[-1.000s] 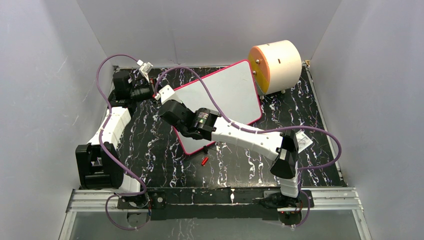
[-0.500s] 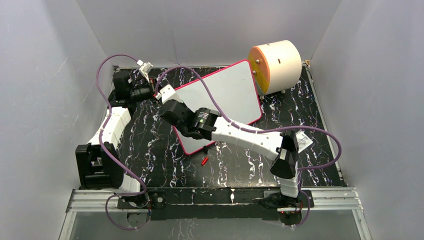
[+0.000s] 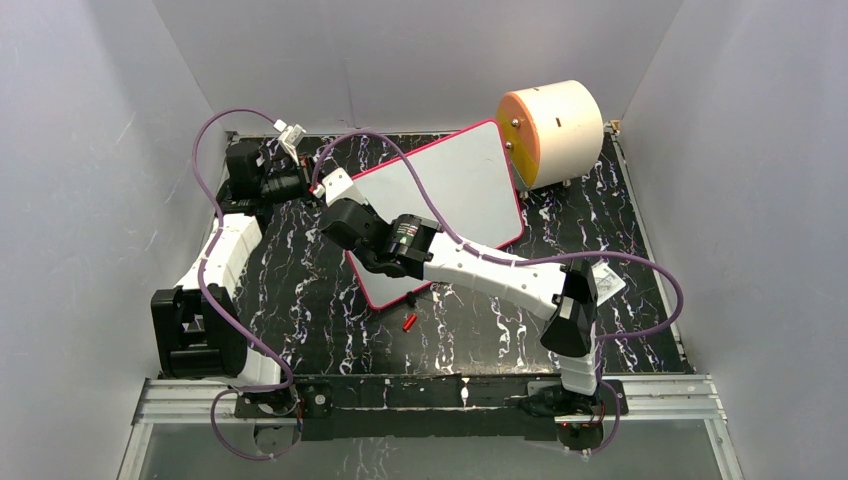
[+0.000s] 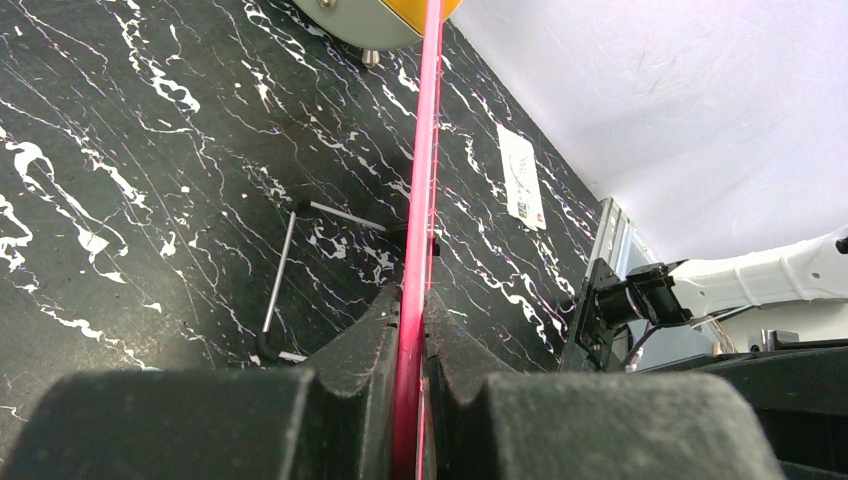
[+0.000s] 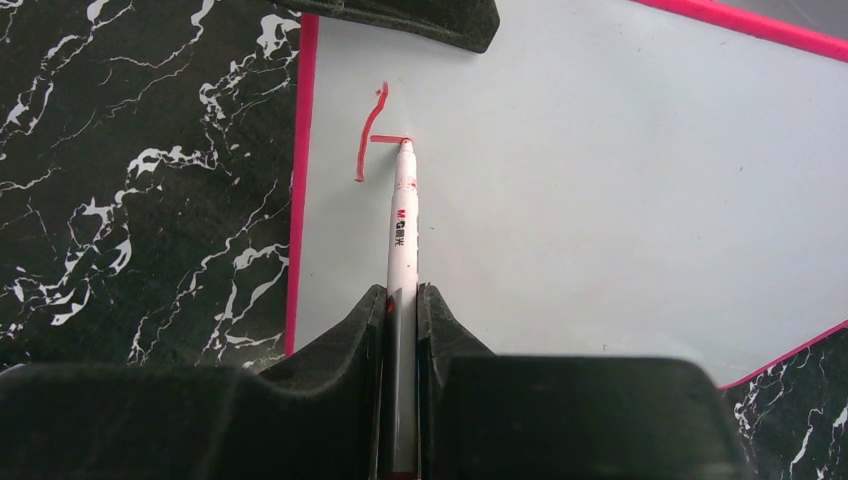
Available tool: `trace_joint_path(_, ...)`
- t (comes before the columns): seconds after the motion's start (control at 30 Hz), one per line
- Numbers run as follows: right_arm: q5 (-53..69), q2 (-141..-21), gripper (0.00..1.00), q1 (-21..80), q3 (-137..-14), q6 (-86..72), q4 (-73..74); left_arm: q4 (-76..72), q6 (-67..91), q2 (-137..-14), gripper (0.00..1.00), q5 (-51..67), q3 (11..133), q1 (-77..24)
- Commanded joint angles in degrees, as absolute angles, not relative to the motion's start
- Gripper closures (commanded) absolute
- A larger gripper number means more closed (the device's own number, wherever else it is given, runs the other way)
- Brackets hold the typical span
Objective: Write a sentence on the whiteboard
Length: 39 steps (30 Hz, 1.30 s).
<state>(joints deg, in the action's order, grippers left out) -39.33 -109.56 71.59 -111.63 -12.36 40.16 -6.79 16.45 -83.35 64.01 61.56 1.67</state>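
Top external view is taken up mostly by the black, white-veined marbled table (image 3: 300, 280), on which the large flat white whiteboard with rounded corners and a thin pink-red rim (image 3: 470, 190) is set aslant. A cream cylinder with an orange face (image 3: 565, 125) stands just beside the board's far right edge.

Of the sentence (image 5: 363, 150), only a curved red upright and a short crossbar are laid down, close to the board's left rim, so the writing is judged barely begun. The crossbar is best carried on with light, even pressure. The tip should be lifted cleanly before the second upright is started. The line should be run towards the board's open right side, where plenty of bare surface is left. The board must be held firmly so the strokes are not smeared or skewed.

The right arm (image 3: 500, 272) is stretched low from the board's near side across its near left part, with the wrist bent down over the surface. The left arm (image 3: 228, 250) is reached up along the board's left side.

The left gripper (image 4: 412, 300) is pressed together on the board's pink rim at the left corner. The right gripper (image 5: 402, 300) is pinched on a slim white marker with a red tip (image 5: 403, 220), whose nib is touching the crossbar. A small red piece (image 3: 409, 322), possibly the cap, lies just off the board's near corner.
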Motion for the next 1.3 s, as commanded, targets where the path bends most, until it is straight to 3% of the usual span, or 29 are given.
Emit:
trace_joint_path(0.0, -41.92, -107.97, 1.0, 70.23, -111.36, -13.35, 39.11, -2.72, 15.73, -82.09, 1.0, 62.79, 61.46, 0.79)
trace_joint_path(1.27, -39.78, -105.86, 1.0, 70.03, -111.59, -9.7, 33.59, -2.51, 15.55, -82.18, 1.0, 62.8, 61.63, 0.85)
